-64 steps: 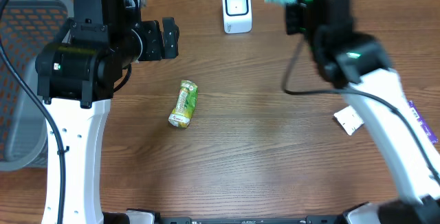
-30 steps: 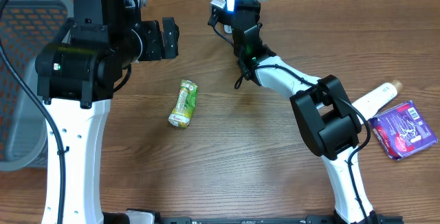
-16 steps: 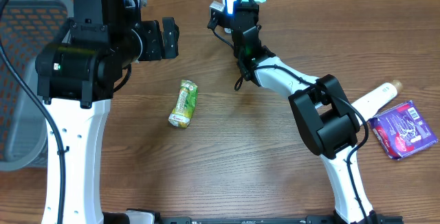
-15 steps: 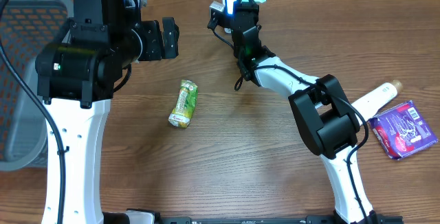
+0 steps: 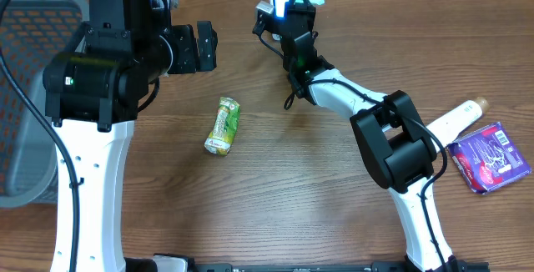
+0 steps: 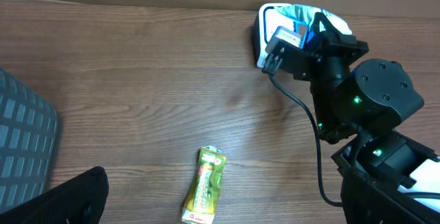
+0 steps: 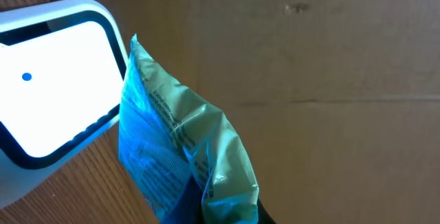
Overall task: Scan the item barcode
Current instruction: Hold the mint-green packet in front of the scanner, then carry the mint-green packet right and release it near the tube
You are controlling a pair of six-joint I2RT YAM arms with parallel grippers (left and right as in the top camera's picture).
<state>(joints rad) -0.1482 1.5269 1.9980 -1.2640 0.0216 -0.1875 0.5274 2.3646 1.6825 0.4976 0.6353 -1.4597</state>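
The teal packet [image 7: 180, 157] is being held up just beside the lit face of the barcode scanner [image 7: 51, 104], at the far edge of the table [image 5: 317, 197]. It is being pinched from below by the right gripper [image 5: 292, 3], fingers drawn narrow on it. The left gripper [image 5: 198, 48] is being held above the table, fingers spread wide, gripping nothing. A green pouch [image 5: 223, 125] is lying flat, well apart from the scanner.
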